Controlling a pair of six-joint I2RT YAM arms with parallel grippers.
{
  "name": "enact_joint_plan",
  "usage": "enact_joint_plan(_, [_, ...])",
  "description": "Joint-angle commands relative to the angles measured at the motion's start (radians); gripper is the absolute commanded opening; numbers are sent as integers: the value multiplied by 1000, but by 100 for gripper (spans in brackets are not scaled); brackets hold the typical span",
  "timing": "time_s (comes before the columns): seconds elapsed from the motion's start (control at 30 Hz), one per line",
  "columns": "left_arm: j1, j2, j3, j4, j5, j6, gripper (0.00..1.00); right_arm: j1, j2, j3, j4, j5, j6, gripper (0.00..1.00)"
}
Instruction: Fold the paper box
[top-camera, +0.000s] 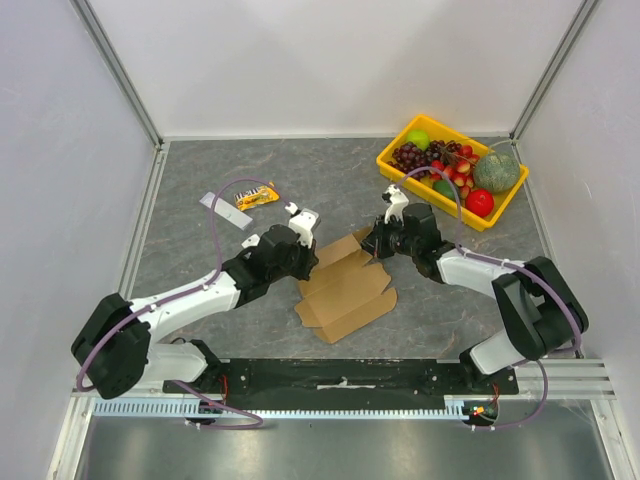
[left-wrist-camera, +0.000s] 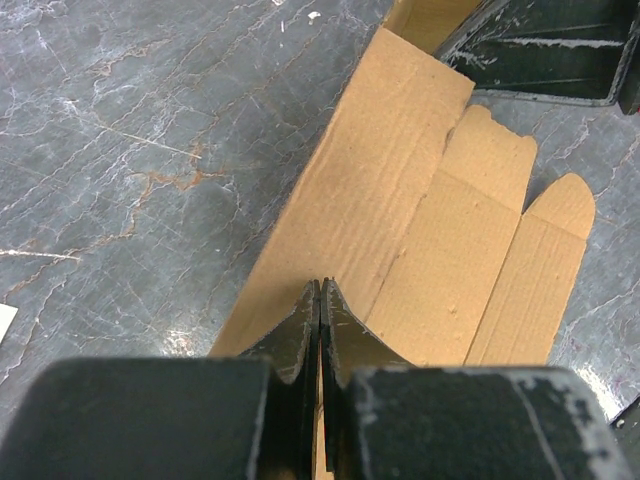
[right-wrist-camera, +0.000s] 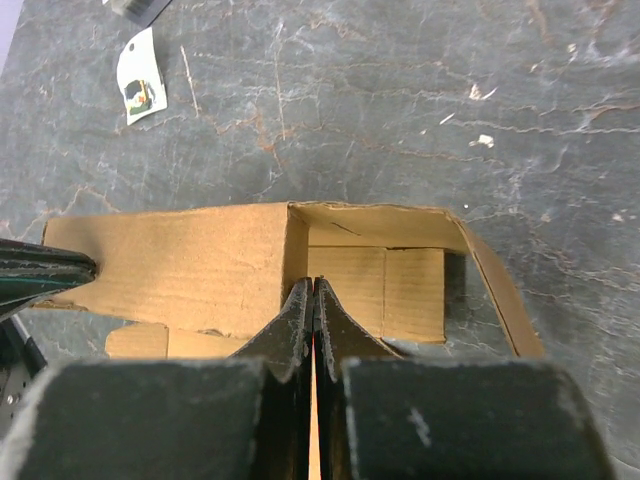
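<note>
At the left of the grey marbled tabletop (top-camera: 250, 160) lie a flat pale grey strip (top-camera: 218, 208) and, touching its right end, a small orange snack wrapper (top-camera: 257, 197) (both well apart from the cardboard).

The left gripper (left-wrist-camera: 320, 292) reaches in from the lower left to the left edge of the plain brown corrugated cardboard paper box (top-camera: 345, 290). Its jaws are clenched tight, and a thin brown sliver shows between the fingers (left-wrist-camera: 298, 335), so they appear to pinch a cardboard panel at its edge. In the left wrist view a long panel runs away from the jaws, with shorter creased flaps lying flat to its right.

The paper box sits near the middle of the tabletop, between the two grippers and just ahead of the arm bases. It is only partly formed: its near part lies spread flat, while the far part stands up as walls (the right wrist view shows an open rectangular pocket with a curved flap bending round its right side).

The right gripper (right-wrist-camera: 313, 287) comes in from the right at the box's far right corner. Its jaws are likewise pressed together, on an upright wall seen edge-on, an orange line of cardboard showing between them.

Farther right, in the far corner, stands a yellow plastic tray (top-camera: 400, 138) holding dark grapes (top-camera: 410, 157), a green fruit (top-camera: 418, 138), a grey-green melon (top-camera: 496, 172) and a red ball-shaped fruit (top-camera: 480, 202).
</note>
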Motion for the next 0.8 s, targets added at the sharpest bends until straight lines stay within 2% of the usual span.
enact_joint_plan(0.0, [-11, 19, -10, 42, 7, -29, 2, -7, 38, 2, 53, -105, 17, 0])
enact_joint_plan(0.47, [-22, 25, -4, 43, -1, -33, 2, -27, 82, -12, 116, -197, 55, 0])
enact_joint_plan(0.57, [-23, 25, -4, 43, -4, -33, 2, -35, 73, -6, 64, -140, 12, 0])
enact_joint_plan(0.77, [-25, 26, -7, 42, -4, -33, 2, -33, 44, 34, -85, 68, -117, 0])
